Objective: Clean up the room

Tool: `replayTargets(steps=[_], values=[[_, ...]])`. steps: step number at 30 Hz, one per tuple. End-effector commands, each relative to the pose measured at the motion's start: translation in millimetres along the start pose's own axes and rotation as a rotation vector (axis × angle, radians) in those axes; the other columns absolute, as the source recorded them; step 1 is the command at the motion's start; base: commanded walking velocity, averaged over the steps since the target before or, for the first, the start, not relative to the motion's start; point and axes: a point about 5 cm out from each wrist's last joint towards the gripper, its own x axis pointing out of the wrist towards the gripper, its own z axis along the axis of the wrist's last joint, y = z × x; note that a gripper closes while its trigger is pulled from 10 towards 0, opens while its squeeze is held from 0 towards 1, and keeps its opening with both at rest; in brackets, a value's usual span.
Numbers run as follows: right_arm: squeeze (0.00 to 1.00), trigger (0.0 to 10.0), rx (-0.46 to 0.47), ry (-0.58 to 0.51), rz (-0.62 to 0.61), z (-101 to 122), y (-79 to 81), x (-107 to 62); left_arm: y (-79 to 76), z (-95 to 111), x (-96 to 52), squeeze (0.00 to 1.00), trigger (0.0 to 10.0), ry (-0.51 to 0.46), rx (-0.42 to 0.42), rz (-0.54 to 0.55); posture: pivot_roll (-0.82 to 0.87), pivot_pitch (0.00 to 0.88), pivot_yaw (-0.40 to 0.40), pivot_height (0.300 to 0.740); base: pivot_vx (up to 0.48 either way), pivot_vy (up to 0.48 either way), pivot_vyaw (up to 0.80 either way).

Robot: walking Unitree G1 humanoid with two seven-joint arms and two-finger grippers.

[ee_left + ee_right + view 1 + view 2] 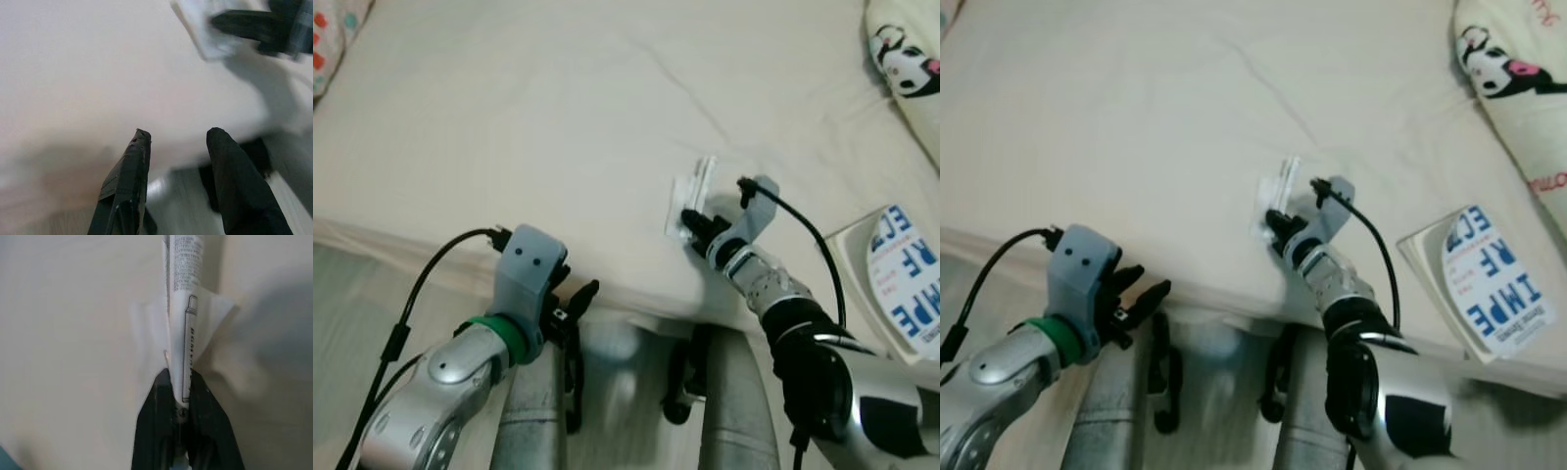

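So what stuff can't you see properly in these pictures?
- White packet pinched in the right gripper: print too small and blurred to read, right wrist view.
- Blue-lettered book: title incomplete, eye views; left eye view's edge cuts it.
- Cartoon pillow: cut off by the frame edge.
- Under the bed: blurred, left wrist view.

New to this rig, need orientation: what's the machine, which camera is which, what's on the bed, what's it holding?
It is a humanoid robot with two silver arms, each ending in a two-fingered black claw. Two pictures come from its head, looking down at a bed with a cream sheet; the other two look along each claw from the wrist.

The right claw is shut on a small clear plastic wrapper with printed text, near the bed's edge. The left claw is open and holds nothing, hovering just off the bed's edge.

Also on the bed: a book with blue letters and a pillow with a cartoon print.
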Motion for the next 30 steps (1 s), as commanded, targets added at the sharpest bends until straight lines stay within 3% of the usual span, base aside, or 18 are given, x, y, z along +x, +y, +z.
replayTargets(steps=[1,3,4,7,9,13,15,20,23,30], values=[[0.0,0.0,-0.06,-0.014,0.027,-4.2,-8.1,-8.9,1.0,-8.1,3.9,0.0,10.0,0.012,0.003,0.02,0.14,0.257,0.032,0.611,0.0,0.0,0.0],[0.0,0.2,-0.111,-0.037,0.039,-3.9,-11.3,-14.3,2.3,-8.6,8.7,0.0,10.0,0.003,0.002,0.029,0.11,0.237,0.03,0.611,0.0,0.0,0.0],[0.0,10.0,-0.158,-0.074,0.033,-6.5,-14.2,-24.5,3.7,-9.2,12.1,0.0,10.0,-0.005,0.002,0.035,0.1,0.221,0.03,0.611,0.0,0.0,0.0],[0.0,10.0,-0.192,-0.101,0.021,-9.3,-15.1,-33.1,5.4,-10.4,16.3,0.0,10.0,-0.008,0.001,0.039,0.06,0.193,0.034,0.611,0.0,0.0,0.0],[0.0,10.0,-0.264,-0.193,-0.041,-14.3,-14.7,-54.8,9.0,-12.4,25.4,0.0,10.0,-0.016,0.003,0.042,0.01,0.146,0.04,0.611,0.0,0.0,0.0],[0.0,10.0,-0.277,-0.226,-0.065,-14.7,-14.2,-60.8,10.1,-13.0,28.2,0.0,10.0,-0.018,0.005,0.043,0.01,0.146,0.04,0.611,0.0,0.0,0.0],[0.0,10.0,-0.405,-0.331,-0.135,-17.9,-7.9,-75.0,15.1,-16.9,36.2,0.0,10.0,-0.023,0.024,0.069,-0.03,0.098,0.043,0.611,0.0,0.0,0.0],[0.0,10.0,-0.468,-0.371,-0.174,-19.7,-5.3,-80.2,19.3,-20.3,40.0,0.0,10.0,-0.026,0.023,0.101,-0.03,0.086,0.038,0.616,0.0,0.0,0.0],[0.0,10.0,-0.555,-0.402,-0.235,-25.0,-2.2,-87.0,32.1,-25.2,46.0,0.0,10.0,-0.053,0.036,0.243,-0.04,0.061,0.025,0.631,0.0,0.0,0.0],[0.0,10.0,-0.558,-0.362,-0.251,-28.9,-0.2,-91.2,33.2,-33.9,51.8,0.0,10.0,-0.052,0.038,0.283,-0.04,0.041,0.017,0.656,0.0,0.0,0.0]])
